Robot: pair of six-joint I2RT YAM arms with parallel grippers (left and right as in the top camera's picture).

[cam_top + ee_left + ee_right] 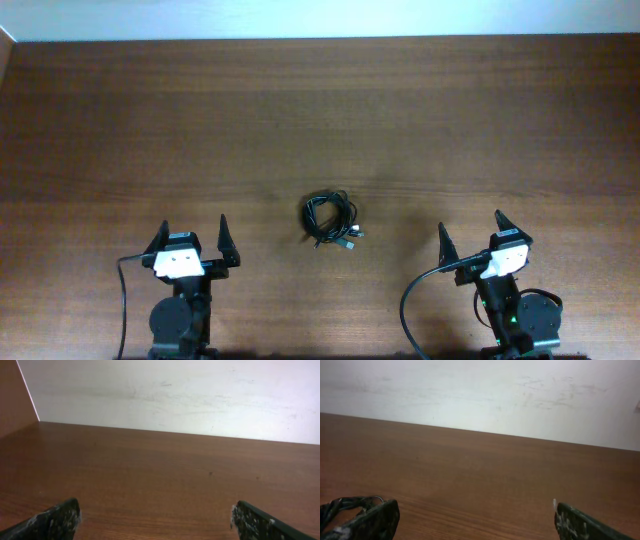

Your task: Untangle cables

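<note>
Seen from overhead, the cables [329,219] are too small to count the cords or trace their crossings. In the right wrist view only part of them shows at lower left, cut by the frame edge and partly behind a finger of the right hand [475,505]. The bottom edge crops the fingers of the left hand [155,504].

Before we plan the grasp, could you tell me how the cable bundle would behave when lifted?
The cables look thin and loosely looped, so they are probably floppy: loops would sag and spread. The bundle seems light, likely sliding on the smooth wooden table if pushed.
</note>
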